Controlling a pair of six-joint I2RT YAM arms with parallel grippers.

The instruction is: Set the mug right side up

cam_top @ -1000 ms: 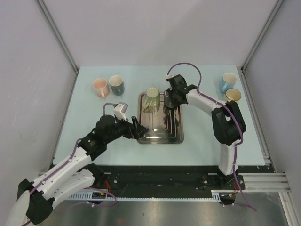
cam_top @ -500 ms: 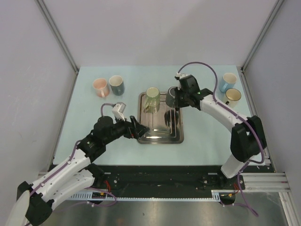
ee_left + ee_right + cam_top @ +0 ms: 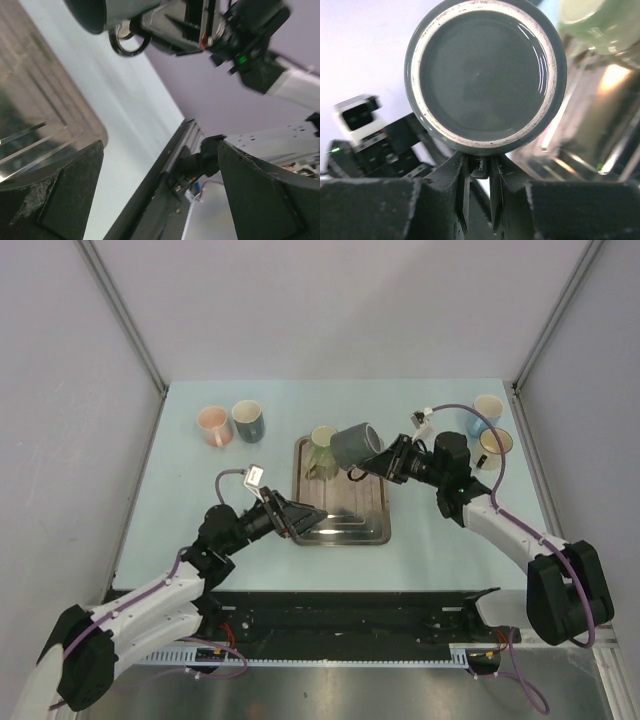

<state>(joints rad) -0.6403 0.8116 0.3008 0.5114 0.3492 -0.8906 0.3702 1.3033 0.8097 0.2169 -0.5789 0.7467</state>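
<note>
Above far right corner of tray [image 3: 370, 527]: grey mug [image 3: 355, 445] hanging in air, lying on its side, right gripper [image 3: 385, 462] pinching handle [image 3: 479, 173] between narrow jaws. Right wrist view showing only mug base; handle mostly hiding between fingers. Left wrist view cutting mug off at top edge. Left gripper [image 3: 297, 518] gaping wide over near left of tray, its fingers [image 3: 55, 200] appearing as blurred dark wedges. Green mug [image 3: 322, 443] sitting just left of grey mug.

grey mug [image 3: 356, 446] lifted off tray [image 3: 345, 522], tipped sideways, right arm [image 3: 500, 525] swung outward
</note>
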